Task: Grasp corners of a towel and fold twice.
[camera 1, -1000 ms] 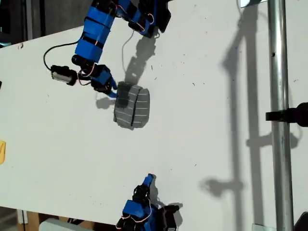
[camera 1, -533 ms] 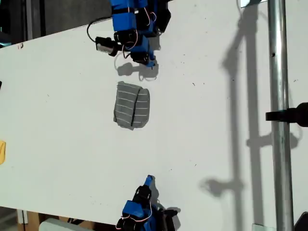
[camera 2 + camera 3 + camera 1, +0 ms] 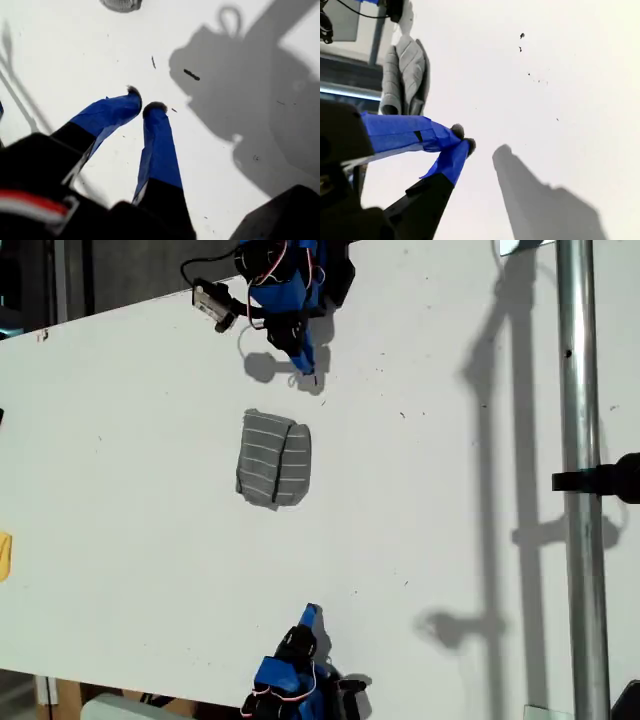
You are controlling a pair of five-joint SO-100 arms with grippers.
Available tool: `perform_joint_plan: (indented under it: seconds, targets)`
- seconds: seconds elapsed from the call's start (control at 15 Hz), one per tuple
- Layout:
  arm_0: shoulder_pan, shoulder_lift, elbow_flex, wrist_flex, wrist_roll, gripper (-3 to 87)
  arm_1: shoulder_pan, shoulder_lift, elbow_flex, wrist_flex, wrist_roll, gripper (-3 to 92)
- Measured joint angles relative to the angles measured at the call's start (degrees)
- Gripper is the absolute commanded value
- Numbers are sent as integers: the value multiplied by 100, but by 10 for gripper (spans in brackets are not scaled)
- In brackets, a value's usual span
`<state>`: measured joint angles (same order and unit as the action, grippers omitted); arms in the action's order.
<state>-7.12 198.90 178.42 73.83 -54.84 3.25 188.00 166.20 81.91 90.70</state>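
My second pincer point(image 3: 464, 138), closed and empty, alone sees the folded towel point(image 3: 404, 75).

I work in what looks like a robotics lab or maker's workshop. The signs are a plain white table point(image 3: 450, 490) with small dark scuffs, a bare metal pole point(image 3: 585, 490) with a black clamp point(image 3: 605, 480) standing along the exterior view's right, and blue taped arms with exposed wiring point(image 3: 215, 290) mounted at the table's edges.

You see a white counter point(image 3: 430, 490) with small dark specks, and a metal pole point(image 3: 585, 490) at the exterior view's right carrying a black clamp point(image 3: 605, 480).
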Motion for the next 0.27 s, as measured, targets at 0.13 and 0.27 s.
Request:
perform_joint_plan:
  seconds: [0.13,0.27]
  targets:
    - [0,0,0,0,0,-23,-167,0,0,70,-431,69]
    - [0,0,0,0,0,-23,-246,0,0,97,-466,69]
